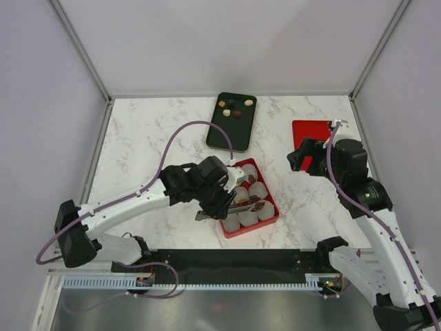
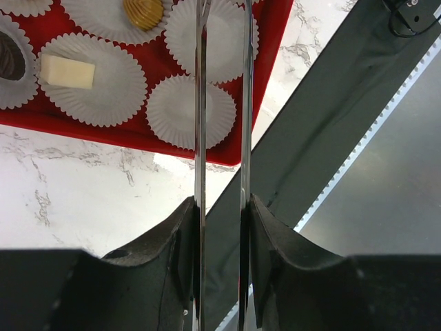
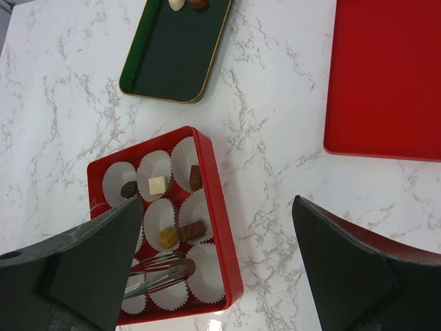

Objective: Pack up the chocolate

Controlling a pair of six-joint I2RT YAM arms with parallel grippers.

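your left gripper (image 2: 222, 221) is clamped on a pair of metal tweezers (image 2: 200, 138), its fingers pressing the two blades from the outside. the blades stand a little apart and reach out over the red box (image 1: 255, 228), above the white paper cups (image 2: 176, 114) at its near end. your right gripper (image 3: 217, 207) hangs to the right of the red box with its fingers spread wide, holding and touching nothing.

the boxed chocolate (image 3: 157, 185) sits in cups inside the red box: two white cubes, a tan round piece, a brown bar and two dark pieces. the loose chocolate (image 1: 237, 114) lies at the far end of a dark green tray (image 1: 227, 134), which sits just beyond the red box. a flat red lid (image 1: 311, 131) lies on the marble table (image 1: 151, 138), beyond the red box and to its right.
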